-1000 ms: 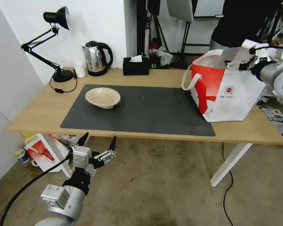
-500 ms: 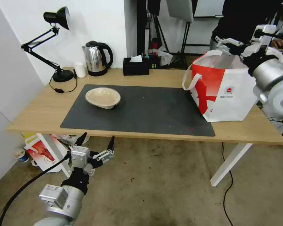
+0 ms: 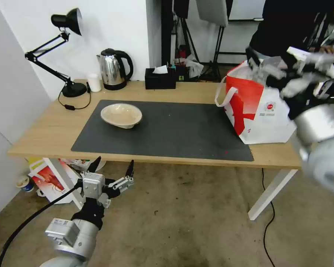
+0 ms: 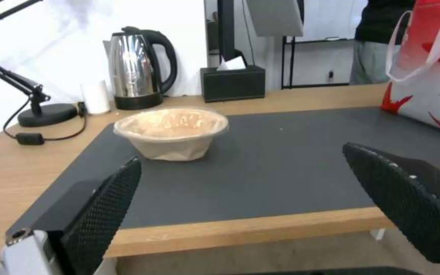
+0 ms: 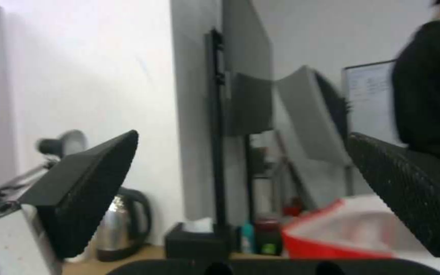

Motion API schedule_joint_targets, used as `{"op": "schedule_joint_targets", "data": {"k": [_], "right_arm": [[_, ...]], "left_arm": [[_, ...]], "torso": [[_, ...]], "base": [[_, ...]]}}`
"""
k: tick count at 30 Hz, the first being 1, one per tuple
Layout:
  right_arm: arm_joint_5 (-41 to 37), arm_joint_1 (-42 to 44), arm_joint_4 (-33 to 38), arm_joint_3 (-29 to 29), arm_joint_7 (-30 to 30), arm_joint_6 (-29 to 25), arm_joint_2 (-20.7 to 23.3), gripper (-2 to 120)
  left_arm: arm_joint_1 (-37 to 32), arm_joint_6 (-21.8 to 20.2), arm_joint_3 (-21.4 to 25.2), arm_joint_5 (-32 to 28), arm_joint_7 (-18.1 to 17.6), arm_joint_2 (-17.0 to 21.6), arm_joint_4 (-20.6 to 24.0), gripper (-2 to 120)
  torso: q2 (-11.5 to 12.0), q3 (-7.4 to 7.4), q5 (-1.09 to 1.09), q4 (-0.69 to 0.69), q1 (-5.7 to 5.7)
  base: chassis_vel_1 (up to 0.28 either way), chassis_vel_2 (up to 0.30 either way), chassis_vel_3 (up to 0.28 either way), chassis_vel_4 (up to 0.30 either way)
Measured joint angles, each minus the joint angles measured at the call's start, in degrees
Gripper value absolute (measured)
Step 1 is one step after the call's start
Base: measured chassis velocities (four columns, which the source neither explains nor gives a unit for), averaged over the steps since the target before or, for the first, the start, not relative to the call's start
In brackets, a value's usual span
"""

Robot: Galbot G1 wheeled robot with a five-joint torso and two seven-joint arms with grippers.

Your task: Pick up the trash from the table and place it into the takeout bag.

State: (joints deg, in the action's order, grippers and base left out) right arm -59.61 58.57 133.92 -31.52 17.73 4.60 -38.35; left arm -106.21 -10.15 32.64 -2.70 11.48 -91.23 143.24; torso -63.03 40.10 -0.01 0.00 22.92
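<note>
One piece of trash, a shallow beige bowl [image 3: 121, 115] [image 4: 172, 131], sits on the left part of the dark mat on the table [image 3: 44, 137]. The takeout bag [image 3: 259, 111] [image 5: 342, 236] stands open at the table's right end, its foil lining showing. My right gripper [image 3: 265, 65] [image 5: 241, 135] is motion-blurred above the bag's mouth, open with nothing between its fingers. My left gripper [image 3: 111, 168] [image 4: 241, 153] is held open in front of the table's front edge, above the height of its top, facing the bowl from well short of it.
At the back of the table stand a steel kettle [image 3: 115, 68], a small white cup [image 3: 94, 82], a black desk lamp [image 3: 68, 89] with its cord, and a black tissue box [image 3: 160, 78]. A red-and-white paper bag [image 3: 50, 180] sits on the floor under the left end.
My right arm has swung up from beside the bag's right rim and come toward the camera, now covering the bag's right side. The left gripper has stayed in place; the bowl has not moved.
</note>
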Motion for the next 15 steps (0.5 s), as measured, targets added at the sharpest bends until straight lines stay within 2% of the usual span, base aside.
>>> {"op": "schedule_joint_targets", "data": {"k": [1, 2, 4, 6, 7, 10, 14, 15], "right_arm": [[5.1, 4.3, 2.1, -1.2, 1.0, -0.3, -2.7, 100], [5.1, 4.3, 2.1, -1.2, 1.0, -0.3, -2.7, 100], [19.0, 14.8, 7.1, -2.3, 2.6, -2.1, -10.5, 100], [30.5, 23.8, 9.6, -0.6, 3.8, -3.8, -18.3, 100], [30.5, 23.8, 9.6, -0.6, 3.8, -3.8, -18.3, 100], [41.1, 31.7, 9.8, 2.8, 6.0, -5.8, -24.6, 100], [43.8, 34.5, 9.7, 5.6, 8.1, -6.3, -26.4, 100], [45.6, 36.4, 9.7, 8.6, 10.0, -6.0, -27.2, 100]], "left_arm": [[0.0, 0.0, 0.1, 0.0, -0.1, 0.0, 0.0, 99], [0.0, 0.0, 0.1, 0.0, -0.1, 0.0, 0.0, 99], [0.1, 0.0, 0.4, 0.0, -0.2, 0.0, 0.0, 99], [0.1, 0.1, 0.5, 0.0, -0.3, 0.0, 0.0, 99], [0.1, 0.1, 0.5, 0.0, -0.3, 0.0, 0.0, 99], [0.2, 0.1, 0.5, -0.1, -0.4, 0.0, 0.0, 99], [0.3, 0.0, 0.6, -0.3, -0.4, 0.0, 0.0, 99], [0.3, -0.1, 0.7, -0.4, -0.5, 0.0, 0.0, 99]], "torso": [[0.0, 0.0, 0.01, 0.02, 0.0], [0.0, 0.0, 0.01, 0.02, 0.0], [0.0, 0.0, 0.02, -0.01, 0.0], [0.0, 0.0, 0.01, -0.02, -0.02], [0.0, 0.0, 0.01, -0.02, -0.02], [0.0, 0.0, 0.01, -0.02, -0.01], [0.0, -0.01, -0.02, -0.01, -0.02], [0.0, 0.0, 0.0, 0.01, -0.01]], "base": [[0.0, 0.0, 0.0, 0.0], [0.0, 0.0, 0.0, 0.0], [0.0, 0.0, 0.0, 0.0], [0.0, 0.0, 0.0, 0.0], [0.0, 0.0, 0.0, 0.0], [0.0, 0.0, 0.0, 0.0], [0.0, 0.0, 0.0, 0.0], [0.0, 0.0, 0.0, 0.0]]}}
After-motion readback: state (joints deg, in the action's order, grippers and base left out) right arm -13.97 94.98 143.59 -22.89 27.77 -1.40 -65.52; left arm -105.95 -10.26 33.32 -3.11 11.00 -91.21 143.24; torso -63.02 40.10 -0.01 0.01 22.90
